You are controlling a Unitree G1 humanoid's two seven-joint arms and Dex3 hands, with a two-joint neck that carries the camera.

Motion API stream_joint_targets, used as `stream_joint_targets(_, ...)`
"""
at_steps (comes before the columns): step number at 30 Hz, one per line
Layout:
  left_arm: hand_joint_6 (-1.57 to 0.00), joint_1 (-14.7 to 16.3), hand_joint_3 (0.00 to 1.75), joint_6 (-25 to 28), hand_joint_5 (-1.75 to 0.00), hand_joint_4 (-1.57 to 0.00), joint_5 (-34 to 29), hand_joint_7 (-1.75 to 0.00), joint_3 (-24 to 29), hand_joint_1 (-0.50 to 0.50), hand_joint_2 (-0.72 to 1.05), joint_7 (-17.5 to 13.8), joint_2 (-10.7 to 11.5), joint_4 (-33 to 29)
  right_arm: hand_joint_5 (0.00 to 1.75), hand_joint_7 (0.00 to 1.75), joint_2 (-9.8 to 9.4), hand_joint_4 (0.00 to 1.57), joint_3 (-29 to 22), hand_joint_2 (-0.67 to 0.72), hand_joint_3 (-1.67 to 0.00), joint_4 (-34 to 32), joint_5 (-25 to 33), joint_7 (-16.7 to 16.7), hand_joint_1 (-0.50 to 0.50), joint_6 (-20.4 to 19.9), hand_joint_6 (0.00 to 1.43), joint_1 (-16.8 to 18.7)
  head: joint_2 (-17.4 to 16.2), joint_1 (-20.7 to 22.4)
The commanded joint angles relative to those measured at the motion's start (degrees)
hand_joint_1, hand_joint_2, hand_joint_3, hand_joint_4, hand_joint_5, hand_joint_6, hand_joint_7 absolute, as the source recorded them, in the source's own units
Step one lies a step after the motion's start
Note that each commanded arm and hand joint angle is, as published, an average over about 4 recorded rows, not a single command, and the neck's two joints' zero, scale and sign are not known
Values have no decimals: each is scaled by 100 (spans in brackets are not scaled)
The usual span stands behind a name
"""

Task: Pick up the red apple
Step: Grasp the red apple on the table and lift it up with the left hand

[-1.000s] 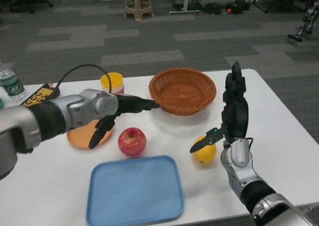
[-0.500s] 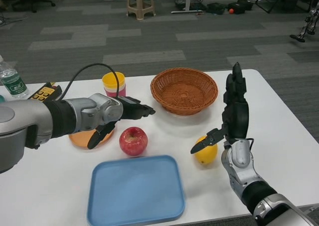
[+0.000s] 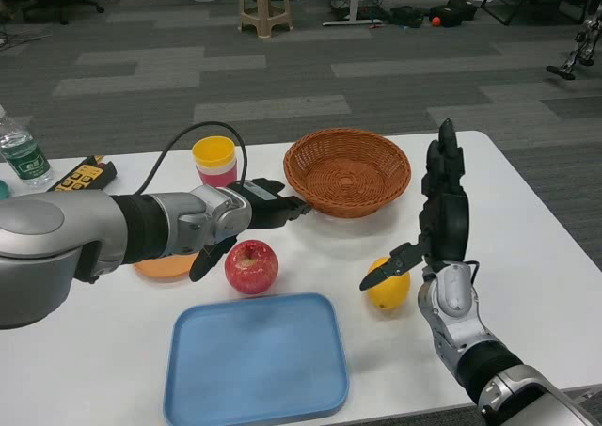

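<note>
Red apple (image 3: 251, 266) sits mid-tabletop, just behind the blue tray (image 3: 256, 360); left hand (image 3: 252, 217) has slid right toward it, fingers spread, empty — grasp looks close. Right hand (image 3: 435, 221) waits open.

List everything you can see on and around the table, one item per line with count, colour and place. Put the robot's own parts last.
apple: 1, red, table centre-left, just behind the tray.
tray: 1, blue, front centre.
lemon: 1, yellow, right of the tray.
basket: 1, brown wicker, back centre.
plate: 1, orange, left of the apple, partly under the left arm.
cups: a stack, yellow over pink, back left.
bottle: 1, clear with green label, far left edge.
remote: 1, black with yellow buttons, back left.
stool: 1, beige, on the floor beyond.
left robot hand: black, open, near the apple.
right robot hand: black, open, raised upright above the lemon.
</note>
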Motion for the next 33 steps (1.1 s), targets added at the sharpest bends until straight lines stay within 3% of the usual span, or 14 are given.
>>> stream_joint_targets(1,-5,-43,9,-18,0,0,-7,-14,-63,-50,-37,138,-54,82,0,0,-36,0,-21,66,0,15,34,-8,0,-21,0,-120,-29,-13)
stream_joint_targets(13,-24,14,9,-809,0,0,-376,-14,-383,-50,-17,397,-166,622,0,0,-14,0,-36,66,0,42,38,-8,0,-23,0,-98,-133,-70)
stream_joint_targets(24,-33,-17,9,-1112,0,0,-815,-14,-757,-50,-2,419,-214,688,0,0,-89,0,-45,66,0,37,43,-8,0,-14,0,-58,-224,-40)
stream_joint_targets(33,-34,137,9,-1170,0,0,-1009,-14,-985,-50,-2,397,-359,991,0,0,-225,0,3,69,0,134,65,-17,2,-14,0,-58,-261,-31)
